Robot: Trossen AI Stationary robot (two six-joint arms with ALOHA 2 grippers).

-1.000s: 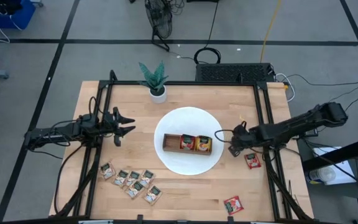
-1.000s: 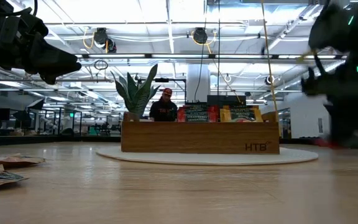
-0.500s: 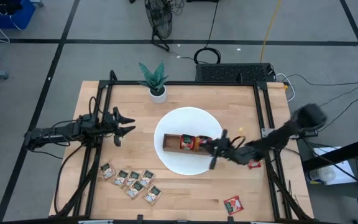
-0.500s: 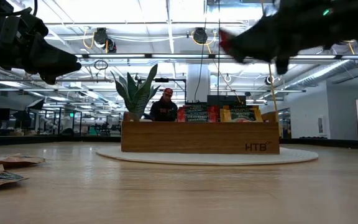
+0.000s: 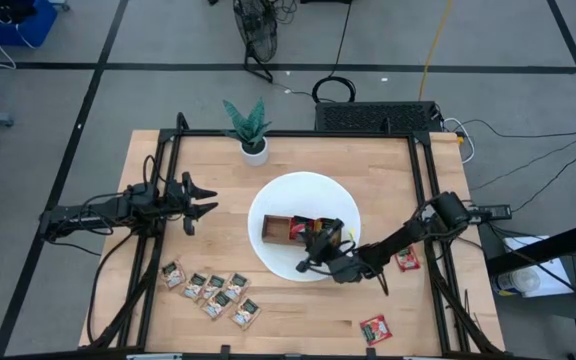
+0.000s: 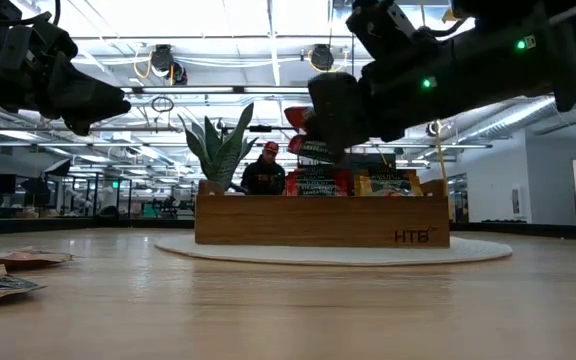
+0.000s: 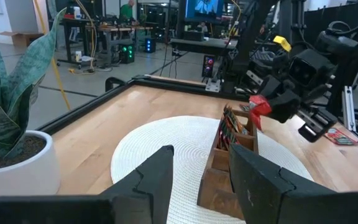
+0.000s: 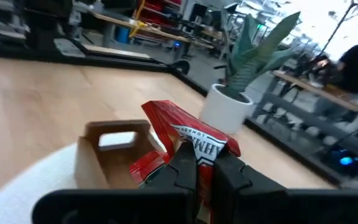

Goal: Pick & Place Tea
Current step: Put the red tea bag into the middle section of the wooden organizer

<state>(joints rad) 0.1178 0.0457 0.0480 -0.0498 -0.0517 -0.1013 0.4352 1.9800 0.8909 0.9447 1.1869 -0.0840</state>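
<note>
While the left gripper [image 5: 200, 198] waits open and empty over bare table well to the left of the plate [image 5: 268, 205], the right gripper [image 5: 315, 240] hangs above the tray [image 5: 276, 229] with its fingers pinched shut on a red sachet [image 8: 188, 138]. Thin, light and crinkly, the sachet looks likely to bend or flutter, so a pinch near an edge seems right. More sachets [image 5: 213, 290] lie loose on the table, two red ones [image 5: 376, 328] to the right.
</note>
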